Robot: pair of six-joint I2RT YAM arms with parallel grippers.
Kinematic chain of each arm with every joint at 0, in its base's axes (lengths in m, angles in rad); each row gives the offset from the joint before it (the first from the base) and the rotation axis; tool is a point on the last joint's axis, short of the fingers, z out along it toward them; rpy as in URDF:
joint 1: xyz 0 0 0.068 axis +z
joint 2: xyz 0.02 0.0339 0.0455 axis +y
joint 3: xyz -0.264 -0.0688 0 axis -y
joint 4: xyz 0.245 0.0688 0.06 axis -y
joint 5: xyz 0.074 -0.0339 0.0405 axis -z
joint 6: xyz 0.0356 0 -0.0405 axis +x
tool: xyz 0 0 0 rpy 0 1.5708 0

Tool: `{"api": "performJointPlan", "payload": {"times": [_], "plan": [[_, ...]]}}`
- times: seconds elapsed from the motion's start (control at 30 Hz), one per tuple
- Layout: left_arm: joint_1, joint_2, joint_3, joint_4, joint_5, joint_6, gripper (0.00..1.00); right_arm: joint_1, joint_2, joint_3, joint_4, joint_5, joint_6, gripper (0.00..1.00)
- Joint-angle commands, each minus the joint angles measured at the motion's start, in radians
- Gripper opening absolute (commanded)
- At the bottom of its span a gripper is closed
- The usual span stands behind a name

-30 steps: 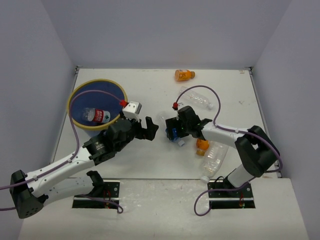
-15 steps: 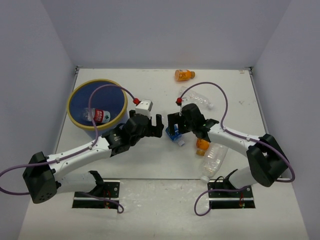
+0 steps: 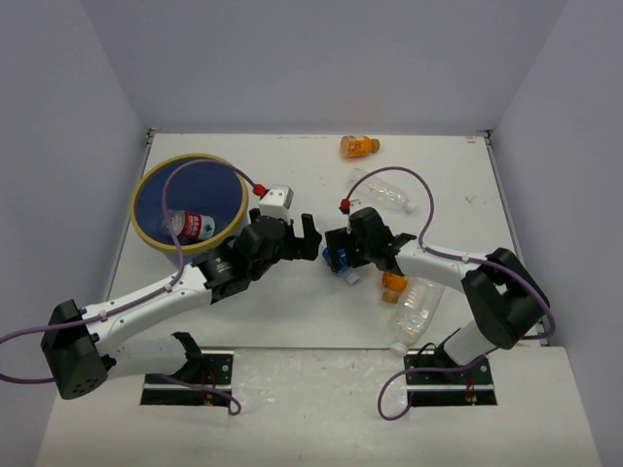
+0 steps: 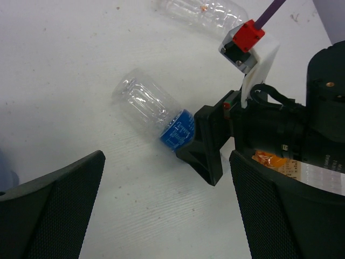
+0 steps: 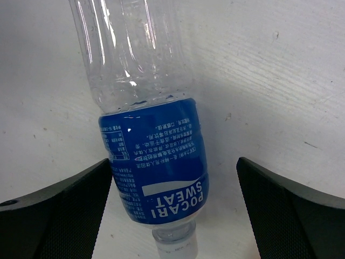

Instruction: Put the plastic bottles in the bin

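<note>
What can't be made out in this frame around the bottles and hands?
Blue-label bottle: base cut off by the top edge, right wrist view; mostly under the right hand, top view.
Stubby orange bottle: partly under the right forearm, top view.
Red-label bottle in the bin: label too small to read, top view.

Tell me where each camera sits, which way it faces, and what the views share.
Top external: fixed above and behind the arms, looking down on the table; the left arm and right arm show whole, the bin at left.
Left wrist: on the left arm, looking past its open left gripper at the blue-label bottle and the right arm beyond.
Right wrist: on the right arm, looking down at that bottle lying between the fingers of the open right gripper.
Shared: all three show the blue-label bottle.
</note>
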Motion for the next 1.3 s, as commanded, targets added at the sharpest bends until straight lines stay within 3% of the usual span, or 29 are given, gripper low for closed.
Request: {"api": "performJointPlan", "payload": {"times": [0.0, 0.37, 0.47, 0.63, 0.8, 1.07, 1.27], "plan": [[0.001, -0.039, 0.008, 0.051, 0.013, 0.007, 1.00, 0.004, 0.000, 0.035, 0.028, 0.013, 0.013, 0.99], [0.001, -0.034, -0.003, 0.054, 0.010, -0.003, 1.00, 0.003, -0.007, 0.008, 0.051, 0.002, 0.018, 0.95], [0.001, -0.038, -0.001, 0.053, 0.012, -0.010, 1.00, 0.004, 0.006, 0.004, 0.067, -0.031, 0.013, 0.85], [0.001, -0.041, -0.001, 0.053, 0.016, -0.020, 1.00, 0.004, -0.004, -0.006, 0.080, -0.061, 0.007, 0.49], [0.001, -0.036, 0.000, 0.068, 0.011, -0.027, 1.00, 0.004, -0.108, -0.043, 0.131, -0.101, -0.003, 0.34], [0.001, -0.010, 0.009, 0.081, 0.015, -0.053, 1.00, 0.004, -0.328, -0.138, 0.221, -0.198, -0.013, 0.28], [0.001, -0.009, 0.006, 0.109, 0.023, -0.072, 1.00, 0.004, -0.462, -0.194, 0.291, -0.378, -0.023, 0.26]]}}
